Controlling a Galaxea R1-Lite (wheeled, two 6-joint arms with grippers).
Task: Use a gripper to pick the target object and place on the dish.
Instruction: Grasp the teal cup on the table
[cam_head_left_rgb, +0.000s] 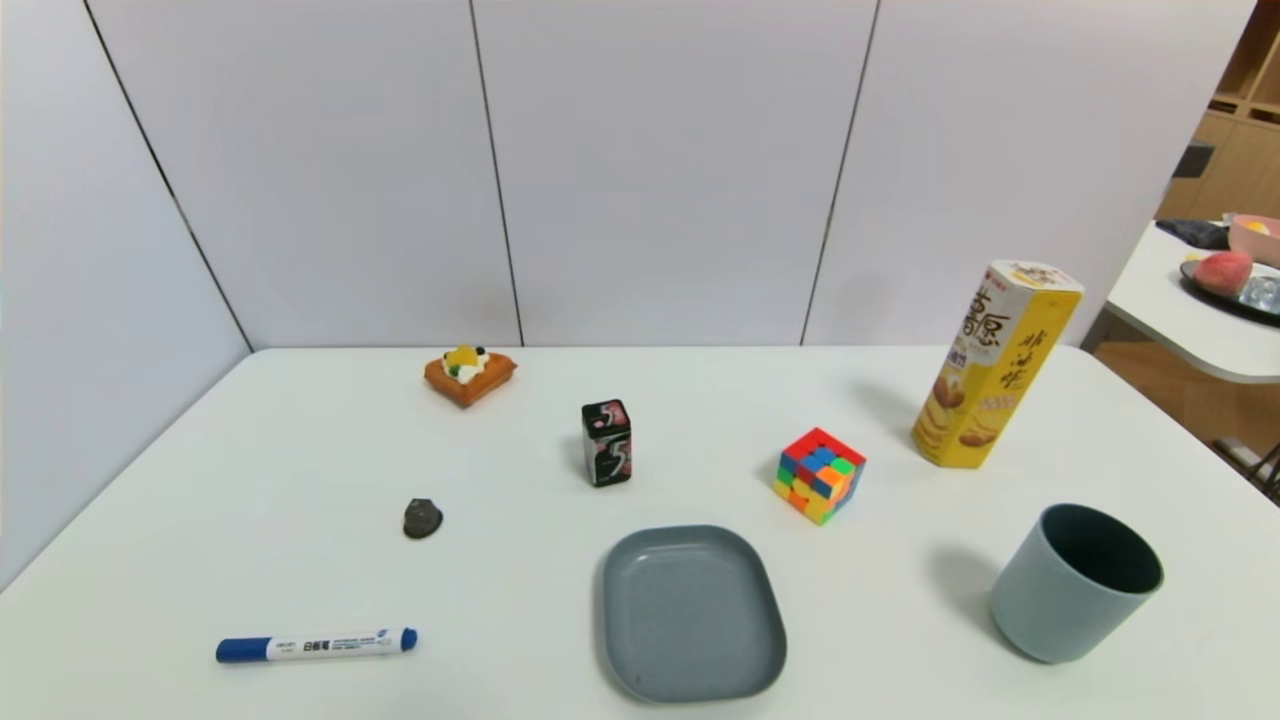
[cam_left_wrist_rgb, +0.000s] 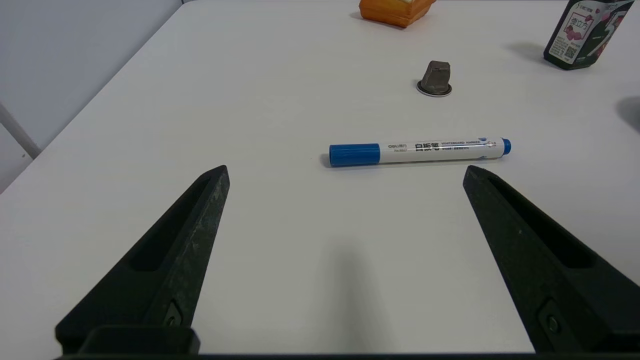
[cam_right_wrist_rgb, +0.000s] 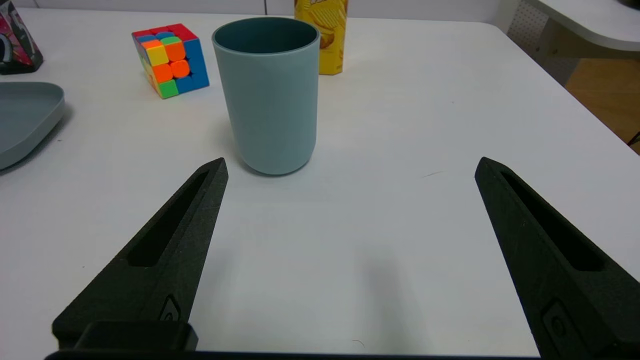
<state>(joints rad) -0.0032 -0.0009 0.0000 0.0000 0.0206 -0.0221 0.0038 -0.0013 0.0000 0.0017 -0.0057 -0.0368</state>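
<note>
The grey-blue cup (cam_head_left_rgb: 1075, 585) stands upright at the front right of the white table, its dark teal inside showing. The right wrist view has the cup (cam_right_wrist_rgb: 270, 95) just beyond my right gripper (cam_right_wrist_rgb: 350, 167), which is open, empty and short of the cup. The grey-blue dish (cam_head_left_rgb: 692, 612) lies empty at the front middle, left of the cup; its rim (cam_right_wrist_rgb: 30, 117) shows in the right wrist view. My left gripper (cam_left_wrist_rgb: 345, 170) is open and empty over the front left of the table. Neither gripper shows in the head view.
A Rubik's cube (cam_head_left_rgb: 820, 474) sits behind the dish, a tall yellow snack box (cam_head_left_rgb: 995, 365) behind the cup. A black gum box (cam_head_left_rgb: 606, 443), a toy cake (cam_head_left_rgb: 469, 373), a small dark knob (cam_head_left_rgb: 422, 517) and a blue marker (cam_head_left_rgb: 316, 644) lie to the left.
</note>
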